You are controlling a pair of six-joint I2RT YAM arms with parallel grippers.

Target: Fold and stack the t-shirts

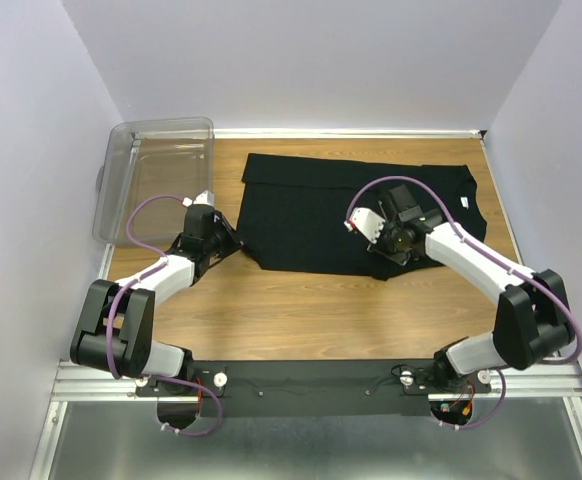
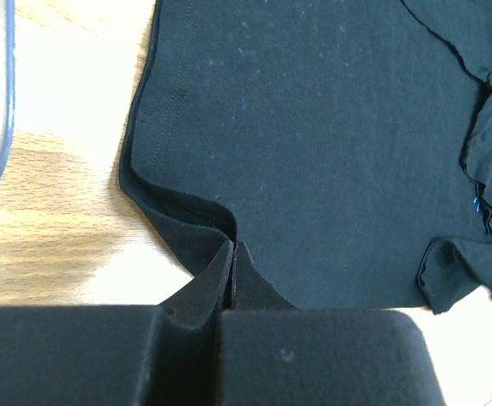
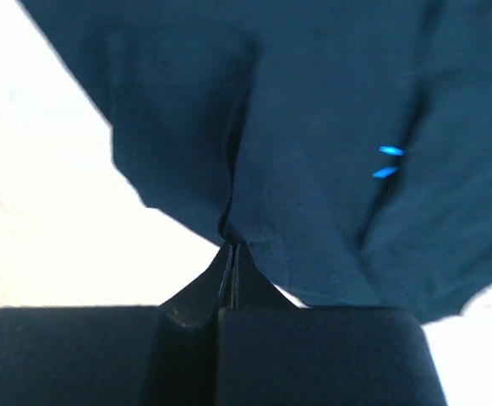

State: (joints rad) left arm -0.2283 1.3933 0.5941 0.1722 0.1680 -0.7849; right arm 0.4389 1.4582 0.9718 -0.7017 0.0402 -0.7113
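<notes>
The wooden table (image 1: 301,310) carries two things. A black t-shirt (image 1: 301,215) lies across its far middle and right part, with some folds in the cloth. A clear plastic bin (image 1: 161,125) stands at the far left corner, near the t-shirt's left edge.

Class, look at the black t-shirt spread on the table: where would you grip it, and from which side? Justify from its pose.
Pinch the t-shirt at its near edge, coming in low from the arms' side. It lies flat, so only an edge gives something to close on; the left gripper and right gripper pinch there.
</notes>
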